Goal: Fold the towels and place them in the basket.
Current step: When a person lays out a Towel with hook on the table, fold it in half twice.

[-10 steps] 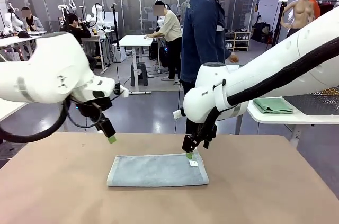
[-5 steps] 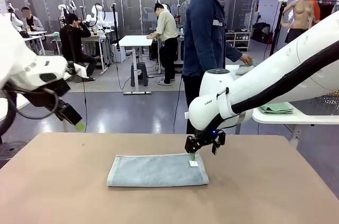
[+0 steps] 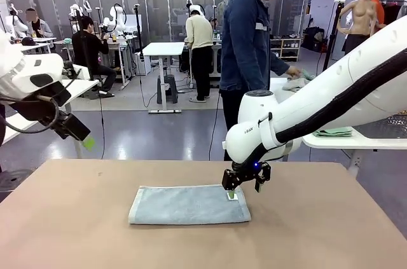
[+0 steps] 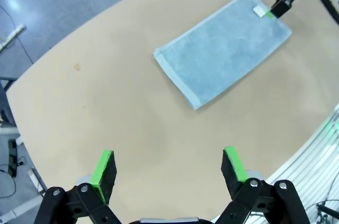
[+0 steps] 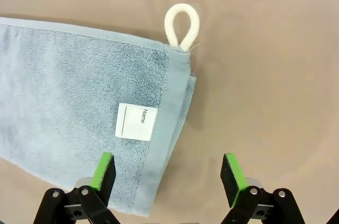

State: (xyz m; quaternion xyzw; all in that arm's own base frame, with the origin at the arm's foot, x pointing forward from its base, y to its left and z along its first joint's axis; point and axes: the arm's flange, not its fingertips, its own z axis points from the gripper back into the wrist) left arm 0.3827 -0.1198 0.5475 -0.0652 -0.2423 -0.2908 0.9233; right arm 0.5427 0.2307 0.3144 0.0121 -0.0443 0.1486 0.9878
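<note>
1. Fingers of the right gripper (image 5: pixel 168 168) stand spread to full width and hold nothing. One green pad (image 5: pixel 104 173) hangs over the blue-grey towel (image 5: pixel 69 91), just inside its hemmed short end. The other pad hangs over bare table (image 5: pixel 275 75) beyond that end. The name label (image 5: pixel 136 122) and the hanging loop (image 5: pixel 182 27) lie just ahead of the jaws.
2. Fingers of the left gripper (image 4: pixel 169 166) are likewise fully apart and empty, well clear of the blue-grey towel and looking down on it from off its left end.
3. Change noted, left arm: a second ago it hung just beyond the towel's left far edge. It has since withdrawn up and away to the left.
4. Change noted, right arm: the wrist has turned and settled lower over the towel's label corner, so the jaws now straddle that end.
5. The blue-grey towel has not moved. It lies flat on the table as a folded strip, long side across the front view.
6. A green towel (image 3: pixel 331 132) lies on a side table (image 3: pixel 356 144) well to the right of the blue-grey towel, near the person (image 3: pixel 248 46).
7. Assessment: the fold in hand looks finished, and the right gripper appears set to take the label end for a further fold or a lift.
</note>
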